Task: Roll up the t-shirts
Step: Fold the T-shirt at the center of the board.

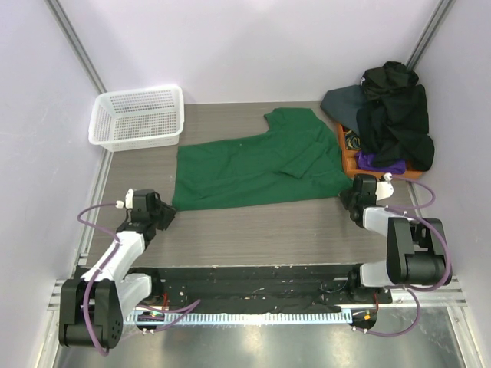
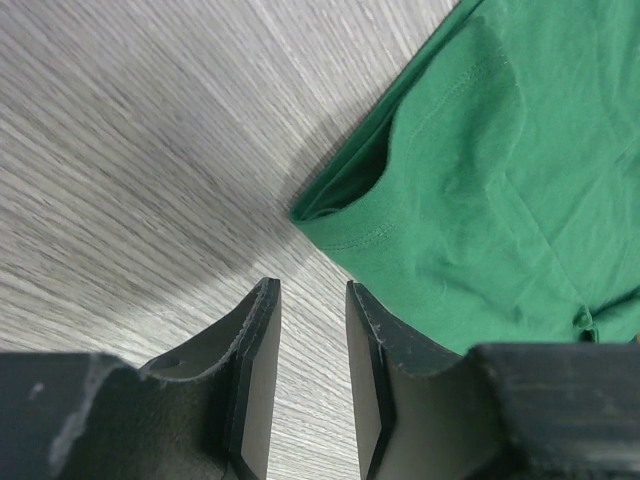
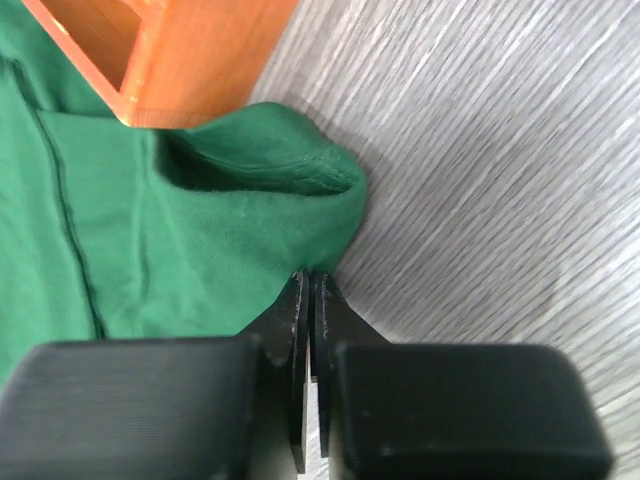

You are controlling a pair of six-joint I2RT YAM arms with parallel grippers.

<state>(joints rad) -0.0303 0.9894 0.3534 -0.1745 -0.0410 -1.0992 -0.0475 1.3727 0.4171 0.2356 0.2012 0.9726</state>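
Top external view: one green t-shirt (image 1: 257, 165) lies spread flat across the middle of the counter (image 1: 261, 230). Its hem end is toward 9 o'clock and its collar end toward 3 o'clock. One sleeve points to 12 o'clock, and the other is folded in over the body.

A white mesh basket (image 1: 138, 115) stands at 10 o'clock. An orange tray (image 1: 343, 146) at 2 o'clock is mostly buried under dark garments (image 1: 391, 115), which cannot be counted.

The left gripper (image 1: 165, 215) sits off the shirt's 8 o'clock corner, and the right gripper (image 1: 349, 201) sits at the 4 o'clock corner. Jaw state is unreadable from above.

Left wrist view: the jaws are released and nothing lies in the gap. The doubled hem corner lies just beyond them at 1 o'clock, clear of them.

Right wrist view: the jaws are clenched, with their tips against a raised fold of cloth below the tray corner. Whether fabric is nipped between them cannot be made out.
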